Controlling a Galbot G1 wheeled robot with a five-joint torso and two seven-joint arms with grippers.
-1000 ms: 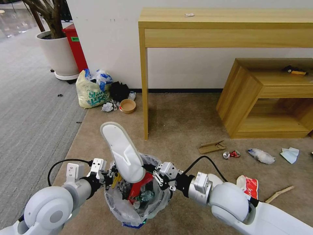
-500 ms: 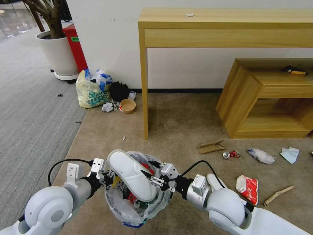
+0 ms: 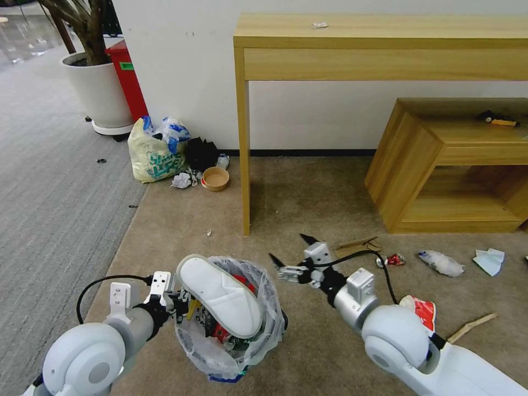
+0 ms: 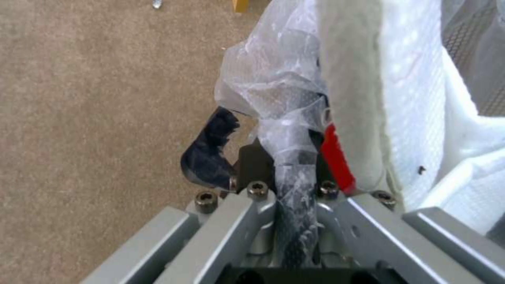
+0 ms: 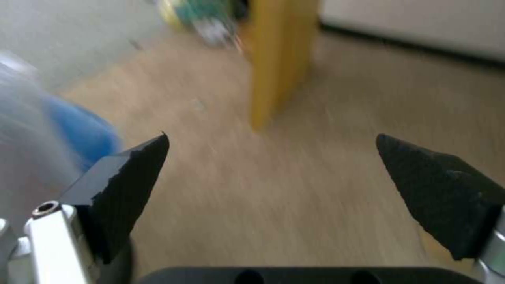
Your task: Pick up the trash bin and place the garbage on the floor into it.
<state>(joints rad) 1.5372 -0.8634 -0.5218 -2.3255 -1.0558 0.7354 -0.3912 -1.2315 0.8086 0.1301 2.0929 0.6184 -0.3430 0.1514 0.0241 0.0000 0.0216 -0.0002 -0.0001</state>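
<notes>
Left pincer [image 3: 184, 303]: clamped on the rim of the trash bin [image 3: 228, 346], its fingers [image 4: 210, 156] pinching the crinkly bag liner, holding the bin above the carpet.
Right pincer [image 3: 292, 252]: spread wide, empty, in the air beside the bin, over the carpet near the table leg [image 3: 243, 165].
White slipper [image 3: 220, 294]: lies sole down across the bin's mouth, on red wrappers.
On the floor: cardboard piece [image 3: 357, 246], crushed red can [image 3: 390, 259], clear plastic [image 3: 441, 263], pale-blue tissue [image 3: 488, 260], red packet [image 3: 421, 313], wood stick [image 3: 470, 327].
</notes>
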